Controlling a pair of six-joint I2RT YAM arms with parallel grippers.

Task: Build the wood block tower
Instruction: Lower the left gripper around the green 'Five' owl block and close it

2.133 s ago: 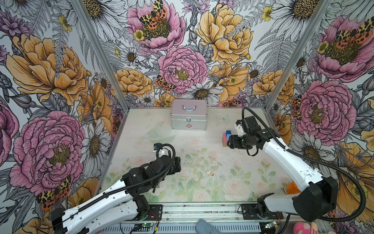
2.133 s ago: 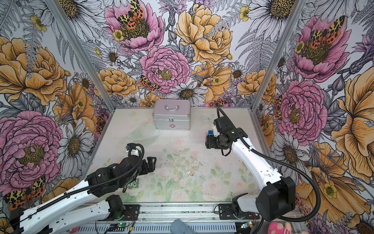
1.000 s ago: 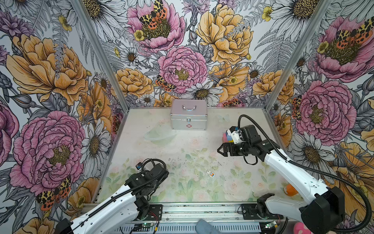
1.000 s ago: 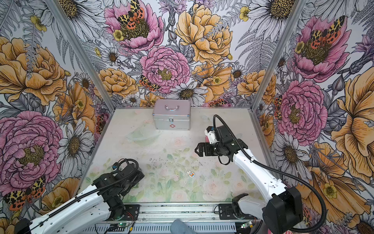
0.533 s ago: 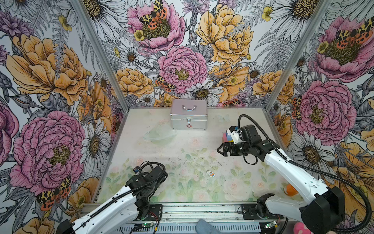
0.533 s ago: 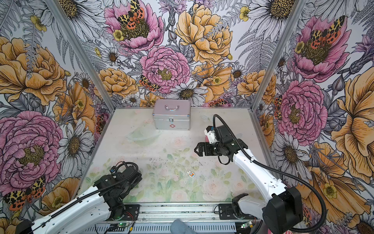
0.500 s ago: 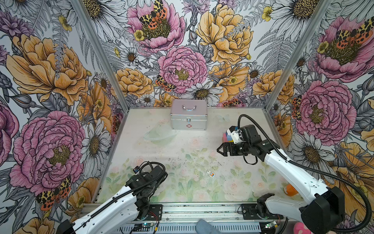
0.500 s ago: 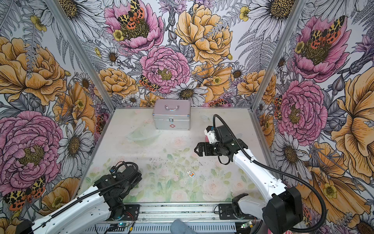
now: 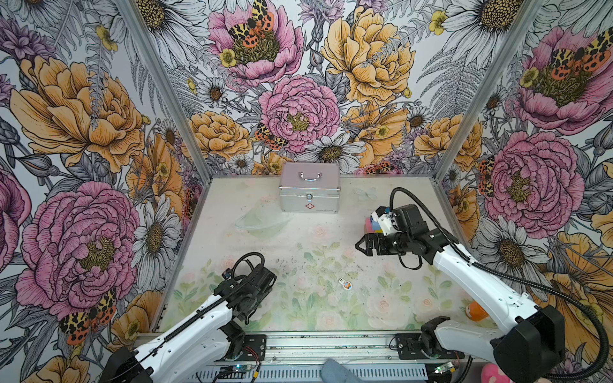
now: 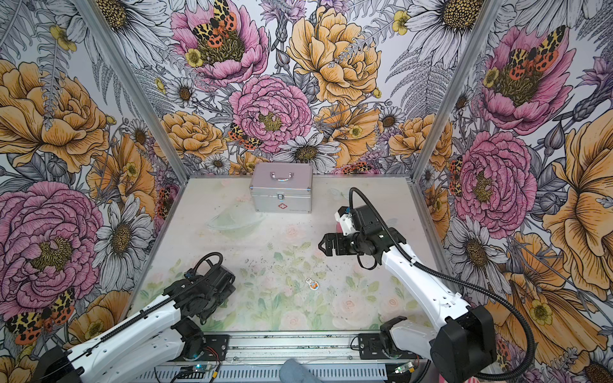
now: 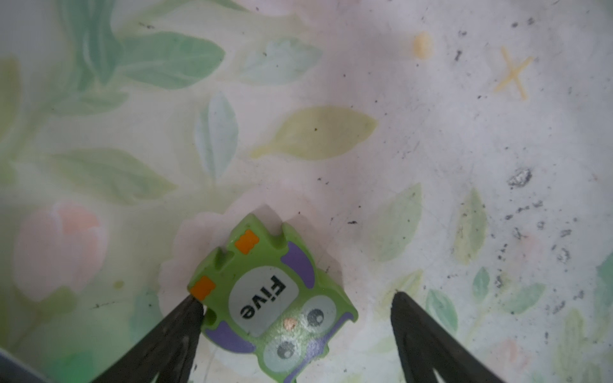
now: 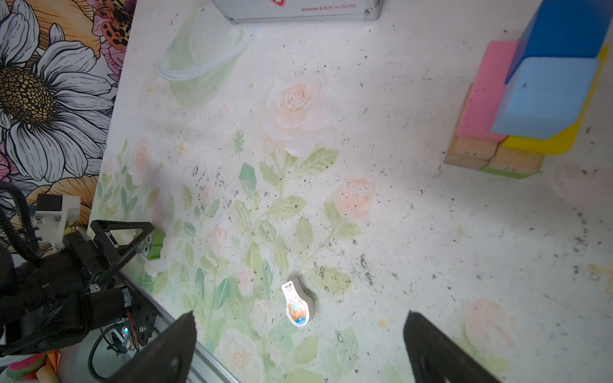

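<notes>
**Operator:** Where is your left gripper?

**Robot:** My left gripper (image 11: 296, 300) is low over the table (image 11: 431, 132) at the front left. Its jaws are spread around a green owl piece (image 11: 273, 298) marked "Five". One fingertip (image 11: 185, 318) touches the owl's orange corner, and the other stands clear of it. The owl lies flat with its printed face up. In both top views my own wrist hides it.

**Operator:** And the right?

**Robot:** My right gripper (image 9: 363, 244) hangs above the table, right of the middle. Its jaws are wide apart with nothing between them. A small flat figure piece (image 9: 347, 284), white with orange and blue print, lies on the table nearer the front, apart from both grippers.

**Operator:** Where is the tower?

**Robot:** The tower (image 12: 530, 99) stands on the right side of the table, just behind my right wrist in both top views. It is well to the right of the silver metal case (image 9: 309, 192) at the back wall. At the bottom a green block (image 12: 507, 172) shows only an edge, under the tan blocks (image 12: 494, 156). Above those sit a pink block (image 12: 487, 89) and a yellow block (image 12: 544, 142), side by side. On top are a dark blue block (image 12: 564, 26) and a light blue block (image 12: 547, 93). I cannot tell whether one of the blue blocks rests on the other. Neither gripper touches the tower.
</notes>
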